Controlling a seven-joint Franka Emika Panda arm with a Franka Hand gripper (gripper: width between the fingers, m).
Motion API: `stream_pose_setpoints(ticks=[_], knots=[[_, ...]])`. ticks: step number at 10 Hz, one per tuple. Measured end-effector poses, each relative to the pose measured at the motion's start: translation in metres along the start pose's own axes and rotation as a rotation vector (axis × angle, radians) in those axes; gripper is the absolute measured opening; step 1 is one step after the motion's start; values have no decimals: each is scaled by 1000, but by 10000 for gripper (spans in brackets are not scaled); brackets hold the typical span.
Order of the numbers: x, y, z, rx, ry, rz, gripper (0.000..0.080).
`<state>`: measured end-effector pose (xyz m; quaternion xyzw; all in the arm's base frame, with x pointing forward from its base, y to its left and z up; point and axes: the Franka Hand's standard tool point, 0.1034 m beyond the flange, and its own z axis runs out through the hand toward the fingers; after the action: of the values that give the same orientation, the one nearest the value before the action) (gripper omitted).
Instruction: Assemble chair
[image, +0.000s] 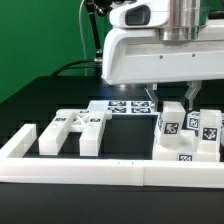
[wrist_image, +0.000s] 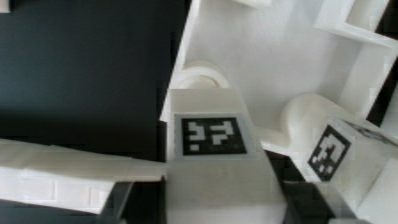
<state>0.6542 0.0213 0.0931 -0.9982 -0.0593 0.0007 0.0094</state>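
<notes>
A black surface (image: 35, 108) is shown, bordered along its front edge by a low white rail (image: 110, 172). The partly built chair (image: 186, 132), a chunky white cluster of tagged blocks, is set upright against that rail near the front corner on the exterior view's right, probably so that it is braced while being worked on. The gripper (image: 171, 98) is hung just over one raised post (wrist_image: 214, 130); its fingers are apart, and whether they are closing about the post's top cannot be told. An H-shaped piece (image: 86, 130) is laid near the front edge toward the exterior view's left, apparently kept within reach. The marker board (image: 125, 107) is seen behind it.
</notes>
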Motion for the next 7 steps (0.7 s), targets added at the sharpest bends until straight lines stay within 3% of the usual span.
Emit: stream_pose_setpoints(ticks=[2,7], knots=[[1,0,-3,2,13,54,291],[-2,-12,-1,19,58,515,292]])
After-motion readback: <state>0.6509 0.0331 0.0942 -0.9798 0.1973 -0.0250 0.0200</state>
